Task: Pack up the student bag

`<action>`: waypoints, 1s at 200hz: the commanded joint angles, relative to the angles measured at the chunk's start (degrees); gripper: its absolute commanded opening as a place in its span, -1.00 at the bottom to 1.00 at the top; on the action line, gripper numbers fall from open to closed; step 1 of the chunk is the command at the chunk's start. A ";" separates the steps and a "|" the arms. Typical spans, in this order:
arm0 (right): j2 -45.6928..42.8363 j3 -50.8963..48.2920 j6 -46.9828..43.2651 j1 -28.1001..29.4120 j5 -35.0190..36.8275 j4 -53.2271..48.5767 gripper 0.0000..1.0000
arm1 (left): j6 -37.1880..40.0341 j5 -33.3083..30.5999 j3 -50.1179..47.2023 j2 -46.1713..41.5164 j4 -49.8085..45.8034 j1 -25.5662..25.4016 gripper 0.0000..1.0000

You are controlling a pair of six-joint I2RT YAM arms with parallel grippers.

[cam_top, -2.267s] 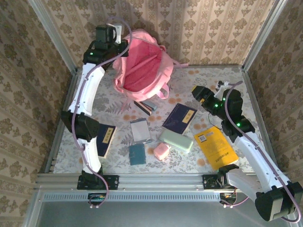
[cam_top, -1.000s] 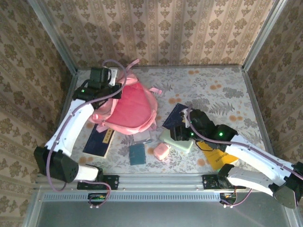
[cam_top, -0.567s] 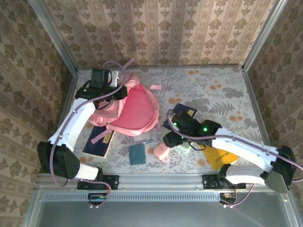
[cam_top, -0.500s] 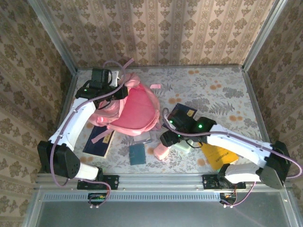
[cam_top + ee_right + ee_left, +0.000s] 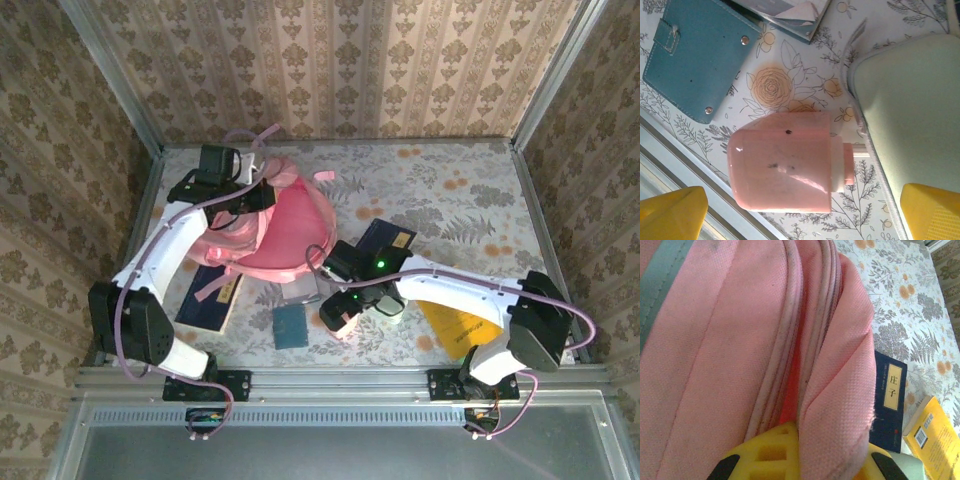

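The student bag (image 5: 285, 225), a big pink backpack, lies at the left of the table with its opening toward my left gripper (image 5: 262, 195). That gripper is shut on a fold of the bag's pink fabric (image 5: 835, 390), pinched between its yellow fingers (image 5: 765, 455). My right gripper (image 5: 338, 318) hangs open just above a small glossy pink case (image 5: 785, 160) near the table's front edge. Its two yellow fingertips (image 5: 672, 212) stand wide apart on either side of the case, not touching it.
A teal wallet (image 5: 695, 55) lies left of the pink case and a mint green pouch (image 5: 915, 120) right of it. A dark blue book (image 5: 385, 240) and a yellow book (image 5: 455, 325) lie further right. Another dark book (image 5: 212, 298) pokes out under the bag.
My right arm has swung left across the table to above the pink case, and its jaws have opened wider. The left gripper has kept its hold on the bag, moving well down and pulling it toward the table's front.
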 commanded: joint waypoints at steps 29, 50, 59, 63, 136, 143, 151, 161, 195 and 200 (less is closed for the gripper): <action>5.92 3.43 1.19 3.40 3.42 -4.02 1.00 | -3.41 2.14 -3.55 -0.35 3.86 1.37 -1.00; 8.14 3.52 1.39 4.14 5.36 -3.82 1.00 | -4.10 2.03 -3.22 -0.64 4.08 1.44 -1.00; 8.92 3.44 1.61 4.50 6.36 -3.50 1.00 | -4.29 2.41 -2.95 -0.52 3.94 1.46 -1.00; 9.22 3.37 1.75 4.67 6.77 -3.28 1.00 | -4.46 2.59 -2.99 -0.51 3.93 1.48 -1.00; 8.83 1.24 4.79 5.79 12.08 0.79 0.96 | -7.49 5.59 -4.87 -0.63 6.96 1.28 -1.00; 9.04 1.03 5.08 5.93 11.46 1.15 0.96 | -7.89 6.27 -4.93 -0.28 7.26 1.23 -1.00; 9.25 0.63 5.35 6.27 10.84 1.71 0.96 | -8.18 6.62 -4.80 -0.04 7.35 1.20 -1.00; 9.43 -0.06 5.75 6.33 10.41 2.39 0.97 | -8.36 6.85 -4.81 -0.03 7.38 1.21 -1.00; 9.53 -2.32 6.17 6.55 10.09 3.52 0.94 | -8.19 6.39 -4.59 -0.59 7.15 1.26 -1.00; 9.44 -2.60 6.00 6.60 10.05 3.54 0.93 | -8.06 6.39 -4.25 -0.53 6.99 1.28 -1.00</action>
